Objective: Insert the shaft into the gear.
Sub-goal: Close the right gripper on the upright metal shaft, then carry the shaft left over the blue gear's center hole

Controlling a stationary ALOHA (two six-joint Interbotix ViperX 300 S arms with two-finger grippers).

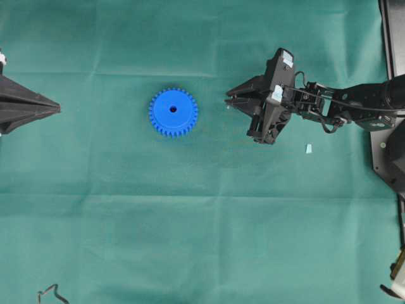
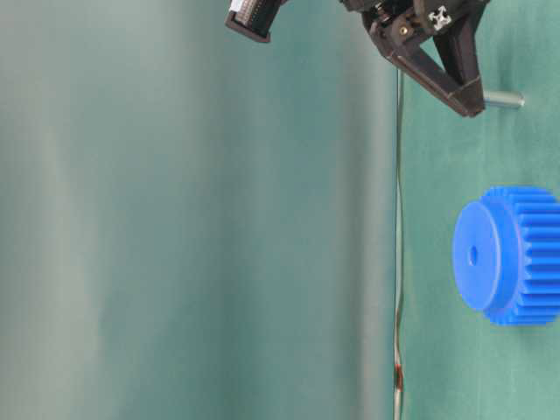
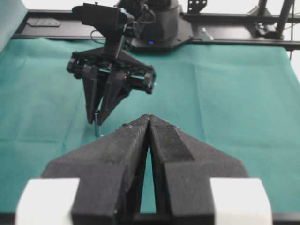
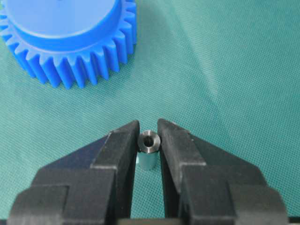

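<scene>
The blue gear (image 1: 173,112) lies flat on the green cloth, centre hole up; its toothed rim also shows in the table-level view (image 2: 507,255) and in the right wrist view (image 4: 70,33). To the gear's right, my right gripper (image 1: 229,100) points at it and is shut on the small silvery shaft (image 4: 149,143). The shaft stands upright between the fingertips (image 4: 124,136). Its lower end sticks out below them (image 2: 503,100) at or just above the cloth. My left gripper (image 1: 58,109) rests at the left edge, shut and empty, with its tips (image 3: 149,117) meeting.
A small pale blue chip (image 1: 309,149) lies on the cloth below the right arm. A bent black clip (image 1: 50,293) sits at the near left edge. The right arm's base and black frame (image 3: 159,28) stand at the table's right edge.
</scene>
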